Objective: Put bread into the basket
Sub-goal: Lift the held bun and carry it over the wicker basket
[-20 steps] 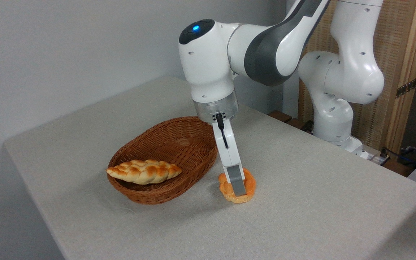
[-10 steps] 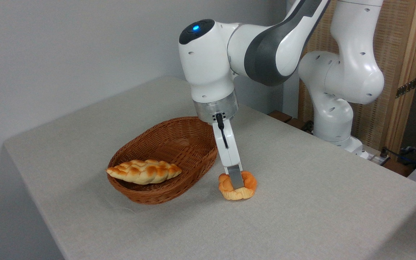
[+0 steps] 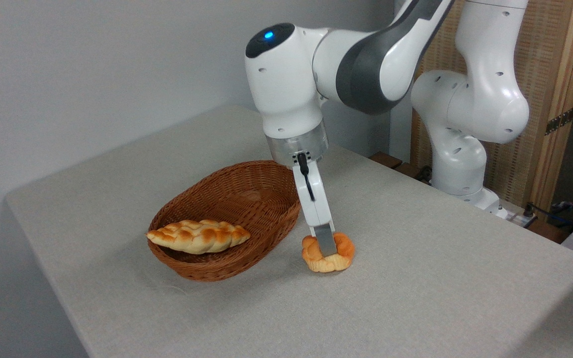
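Compared with a second ago, the gripper point(image 3: 326, 247) is being carried slightly higher, and the bun point(image 3: 328, 253) is being raised with it. Earlier the grey finger point(image 3: 325, 239) was reaching down to the bun's lower edge; now its tip is ending over the bun's middle. The bun is being seen more compact and upright than before, its paler base just above or barely touching the table point(image 3: 440, 278); which one cannot be told. The wrist joint is also being shown a little higher against the wall point(image 3: 92, 64). The basket point(image 3: 261, 199) and the loaf point(image 3: 198, 236) are being seen in the same places as before.

The jaws are being held narrow, pinching the bun between them; only the near finger is being shown, the far one being hidden behind the near one.

The bun is being held right at the jaws, outside the basket. The basket is being seen just left of the jaws, its near rim close beside the bun but not touching it. The loaf is being seen well left of the jaws, lying across the basket's front-left rim.

Counts: one arm, one gripper, one bun, one loaf, one basket, one table.
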`<state>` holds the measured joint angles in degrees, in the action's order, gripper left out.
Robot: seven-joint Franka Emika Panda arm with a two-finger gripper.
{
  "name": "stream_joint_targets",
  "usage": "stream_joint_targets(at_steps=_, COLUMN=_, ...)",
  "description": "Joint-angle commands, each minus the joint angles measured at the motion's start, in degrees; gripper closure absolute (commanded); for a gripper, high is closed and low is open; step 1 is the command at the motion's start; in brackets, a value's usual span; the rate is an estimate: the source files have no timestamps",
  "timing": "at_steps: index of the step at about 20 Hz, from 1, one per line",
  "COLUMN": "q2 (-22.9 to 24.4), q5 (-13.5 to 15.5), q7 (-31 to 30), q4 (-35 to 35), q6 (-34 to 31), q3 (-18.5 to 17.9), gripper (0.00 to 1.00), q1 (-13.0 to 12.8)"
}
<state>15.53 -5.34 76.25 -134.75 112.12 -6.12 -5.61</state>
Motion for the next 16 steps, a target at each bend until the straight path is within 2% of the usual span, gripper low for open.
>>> stream_joint_targets(at_steps=1, q2=0.73, q5=2.08, q7=-1.27, q4=8.08, q6=-9.71, q3=-1.61, gripper=0.91, q1=-0.37)
stream_joint_targets(at_steps=5, q2=0.29, q5=6.21, q7=-7.49, q4=13.27, q6=-13.5, q3=-1.96, gripper=0.9, q1=-0.28)
stream_joint_targets(at_steps=6, q2=0.2, q5=7.62, q7=-10.74, q4=14.5, q6=-14.29, q3=-1.96, gripper=0.87, q1=-0.45)
stream_joint_targets(at_steps=8, q2=0.11, q5=11.82, q7=-19.08, q4=16.09, q6=-14.83, q3=-1.52, gripper=0.87, q1=-0.63)
stream_joint_targets(at_steps=9, q2=0.11, q5=13.15, q7=-21.38, q4=16.44, q6=-14.83, q3=-1.26, gripper=0.87, q1=-0.72)
stream_joint_targets(at_steps=10, q2=-0.15, q5=15.69, q7=-25.75, q4=17.05, q6=-14.83, q3=-0.82, gripper=0.86, q1=-0.81)
stream_joint_targets(at_steps=13, q2=-0.59, q5=17.91, q7=-32.29, q4=17.15, q6=-14.74, q3=1.81, gripper=0.84, q1=-0.89)
stream_joint_targets(at_steps=14, q2=-1.37, q5=18.0, q7=-33.78, q4=17.15, q6=-14.74, q3=3.21, gripper=0.74, q1=-0.9)
stream_joint_targets(at_steps=16, q2=-2.78, q5=18.0, q7=-35.19, q4=17.15, q6=-14.22, q3=4.8, gripper=0.63, q1=-2.03)
